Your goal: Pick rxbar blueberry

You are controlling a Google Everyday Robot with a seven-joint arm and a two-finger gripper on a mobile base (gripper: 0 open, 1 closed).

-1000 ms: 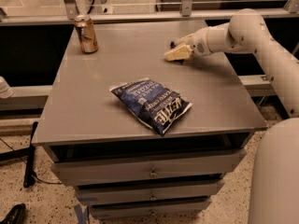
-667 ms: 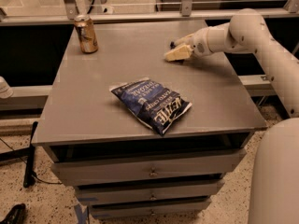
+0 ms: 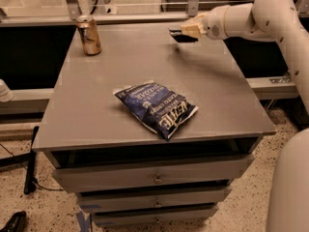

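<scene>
My gripper (image 3: 189, 30) is at the far right of the grey table (image 3: 120, 57), raised a little above its top. A small flat dark navy bar, the rxbar blueberry (image 3: 182, 36), sits between the cream fingers (image 3: 192, 29) and sticks out below and to the left of them. The gripper is shut on it and the bar looks clear of the table. The white arm reaches in from the upper right.
A large crinkled blue-and-white chip bag (image 3: 157, 108) lies at the table's front middle. A brown drink can (image 3: 89, 35) stands at the far left corner. Drawers (image 3: 154, 178) are below the top. A rail runs behind the table.
The gripper has risen from the table's surface and moved slightly back, with the dark bar now showing in its fingers. The chip bag and the can have not moved.
</scene>
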